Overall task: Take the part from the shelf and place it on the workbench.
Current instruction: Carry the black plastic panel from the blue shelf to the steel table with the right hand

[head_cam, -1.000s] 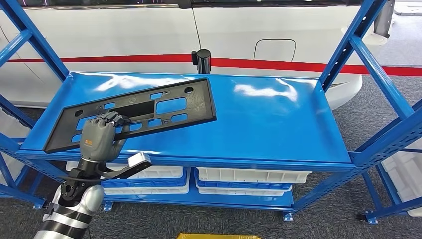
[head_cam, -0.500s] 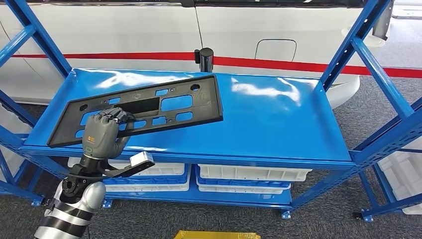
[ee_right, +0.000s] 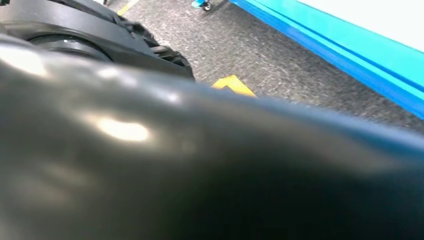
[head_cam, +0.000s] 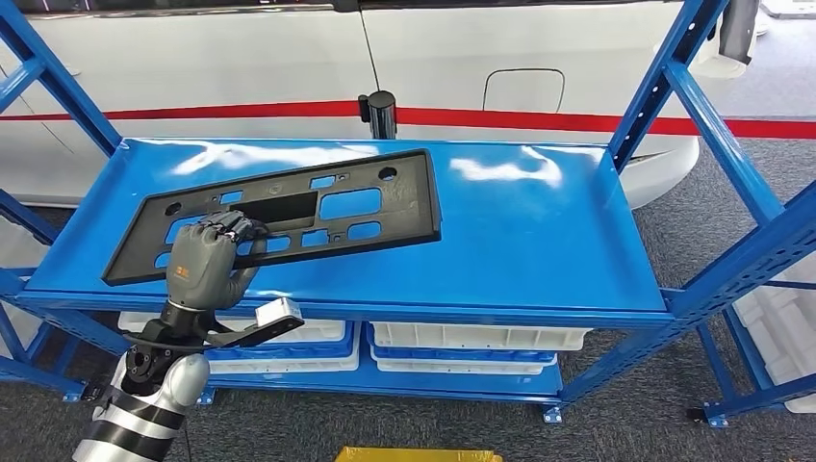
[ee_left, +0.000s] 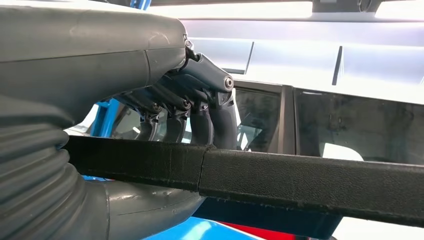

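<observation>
The left hand (head_cam: 202, 268) grips the near edge of the black panel (head_cam: 289, 212), toward the panel's left end. In the left wrist view the dark fingers (ee_left: 220, 117) curl over the top of the panel's edge (ee_left: 280, 180) while the thick grey thumb lies beneath it, so the edge is clamped between them. The silver left arm (head_cam: 144, 404) rises from the lower left to the hand.

The panel is a long, flat, black plastic piece with several rectangular cut-outs and small round holes. It lies over the left half of the blue shelf (head_cam: 539, 231), its right end angled toward the far side; whether it touches the shelf surface cannot be told.

White bins (head_cam: 471, 337) sit on the lower level beneath the shelf. Behind the shelf stands a white vehicle body with a red barrier belt in front of it.

The right hand's state cannot be told: the right wrist view is too blurred, with grey floor (ee_right: 280, 55) beyond.
</observation>
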